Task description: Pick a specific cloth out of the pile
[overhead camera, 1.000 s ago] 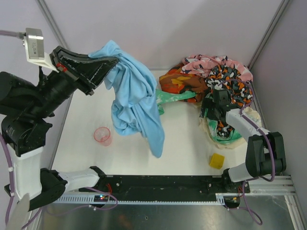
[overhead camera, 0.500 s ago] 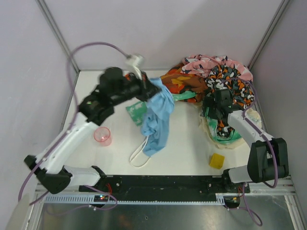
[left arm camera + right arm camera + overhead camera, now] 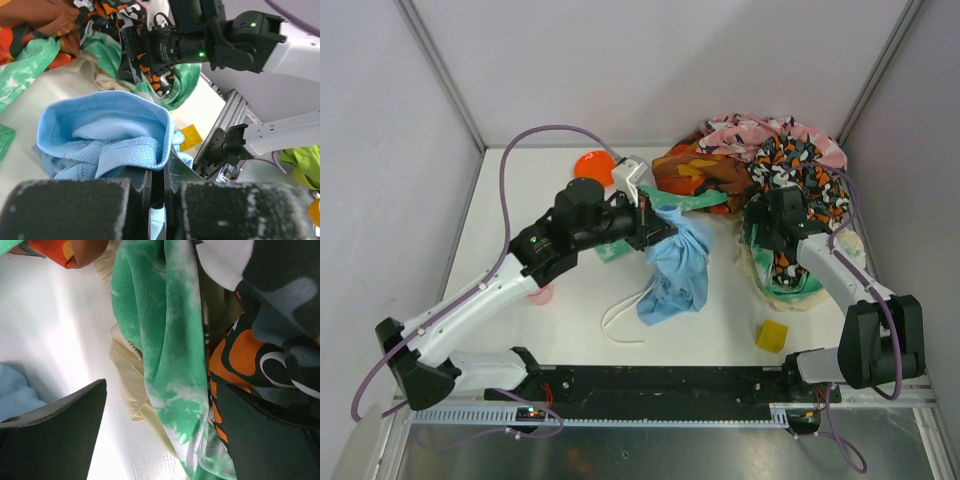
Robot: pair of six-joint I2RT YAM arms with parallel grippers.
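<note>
Top external: left gripper (image 3: 658, 228) is clamping a bunched fold of the cloth (image 3: 682, 268), mid-table, left of the pile (image 3: 760, 165). Looking limp, light; grabbing bunched folds should be holding best. Right gripper (image 3: 767, 225) is gaping wide.

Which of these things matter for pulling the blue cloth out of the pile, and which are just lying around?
Job: blue cloth; pile; left hand, clamped on the cloth; right hand, open at the pile.
Lying about: yellow block; orange disc; pink cup.
</note>
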